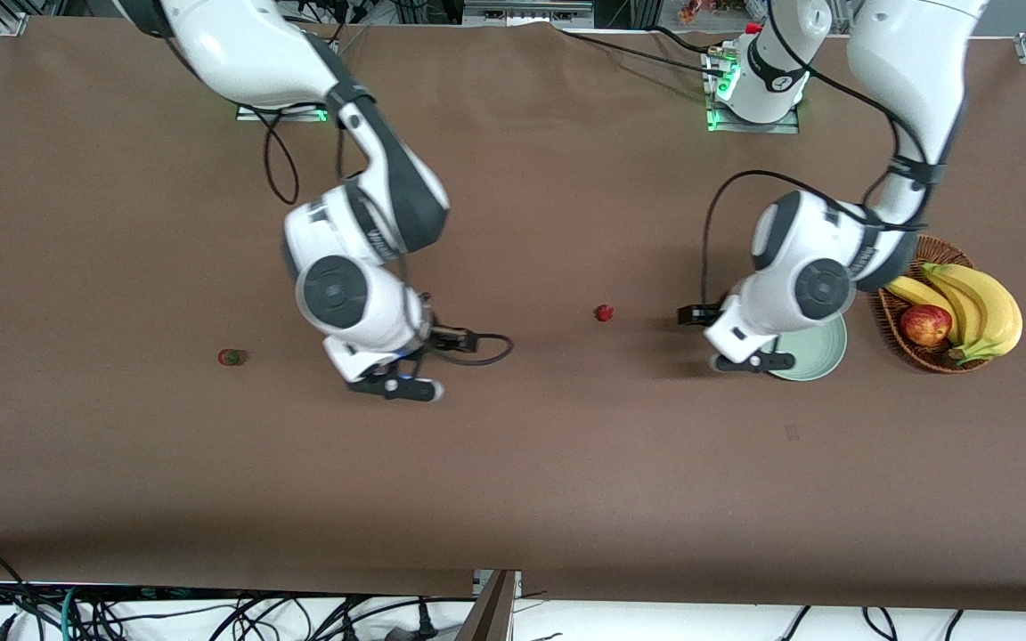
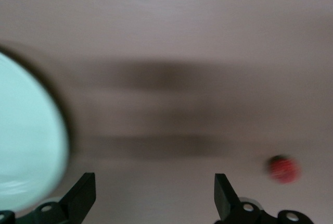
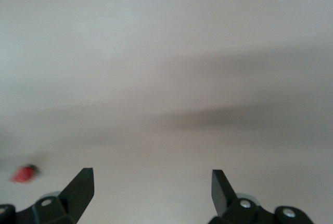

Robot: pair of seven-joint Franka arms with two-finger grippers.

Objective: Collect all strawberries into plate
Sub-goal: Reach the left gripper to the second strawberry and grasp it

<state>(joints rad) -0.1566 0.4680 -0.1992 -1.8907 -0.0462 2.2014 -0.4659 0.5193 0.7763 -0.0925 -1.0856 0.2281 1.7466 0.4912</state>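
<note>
Two strawberries (image 1: 604,312) (image 1: 230,357) lie mid-table. The open, empty left gripper (image 2: 154,195) hovers beside the plate (image 1: 820,356); the open, empty right gripper (image 3: 152,193) hovers over bare table.

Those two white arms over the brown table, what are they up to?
They are gathering strawberries onto the mint-green plate, which lies beside a basket of bananas and an apple. Neither arm holds anything. The left gripper hangs open over the table at the plate's edge, near one strawberry. The right gripper is open over bare table, with another strawberry toward its end. No berry shows on the visible part of the plate.
</note>
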